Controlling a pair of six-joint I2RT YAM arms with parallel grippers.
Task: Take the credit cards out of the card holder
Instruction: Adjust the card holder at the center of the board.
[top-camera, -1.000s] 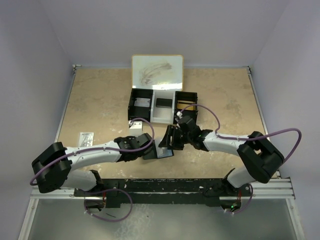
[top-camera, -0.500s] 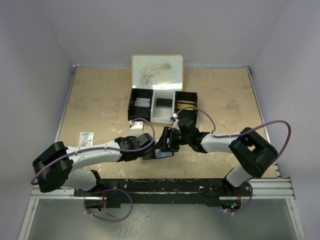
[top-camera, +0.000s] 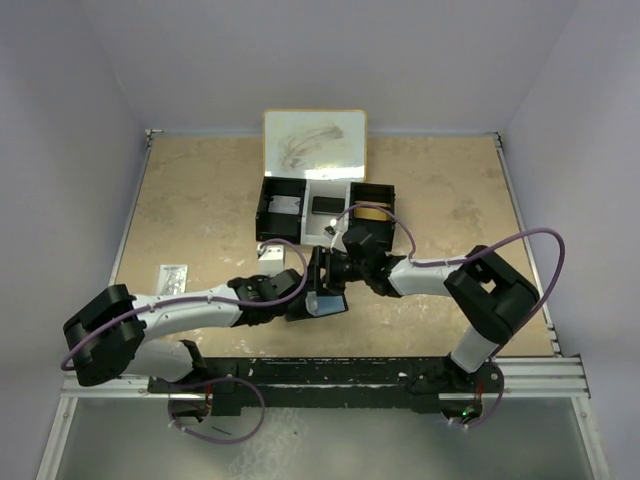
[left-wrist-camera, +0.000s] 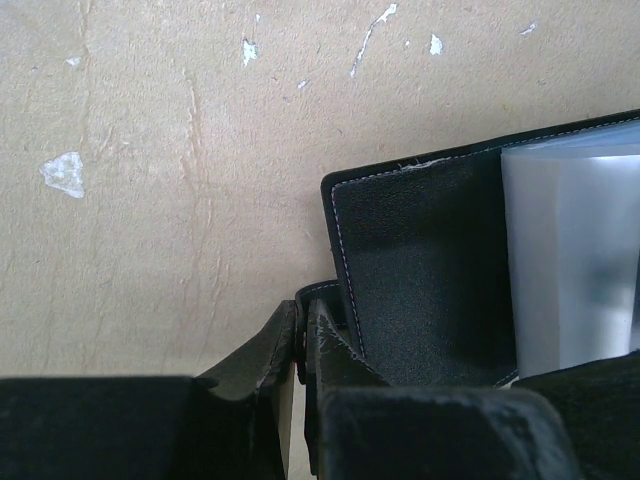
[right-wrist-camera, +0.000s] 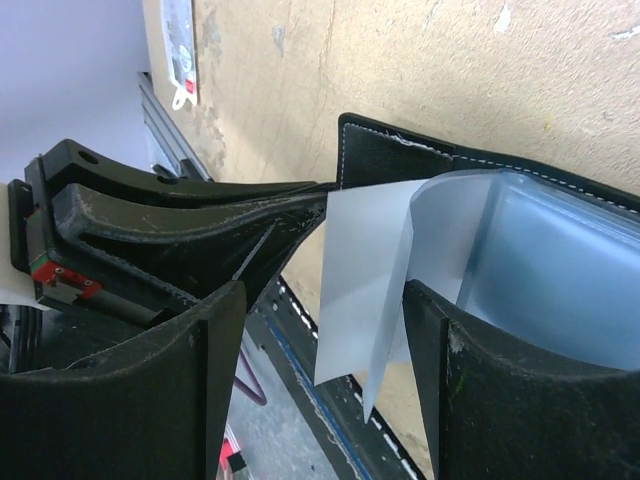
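The black card holder (top-camera: 327, 301) lies open on the table near its front edge. My left gripper (top-camera: 299, 307) is shut on the holder's thin black tab (left-wrist-camera: 312, 292). The left wrist view shows the dark inner cover (left-wrist-camera: 420, 270) and its grey-blue pockets (left-wrist-camera: 570, 260). My right gripper (top-camera: 325, 272) sits just behind the holder, open. Its fingers (right-wrist-camera: 215, 380) straddle a loose translucent pocket leaf (right-wrist-camera: 365, 280) without pinching it. I cannot make out any credit cards inside the pockets.
A black-and-white three-compartment tray (top-camera: 322, 232) with a raised white lid (top-camera: 314, 144) stands close behind both grippers, with small items in it. A small clear packet (top-camera: 173, 277) lies at the left. The metal rail (top-camera: 330, 372) runs along the near edge.
My right gripper has slid left and back over the holder and opened wider, and the pocket leaves have come up between its fingers. My left gripper has kept its grip and place.
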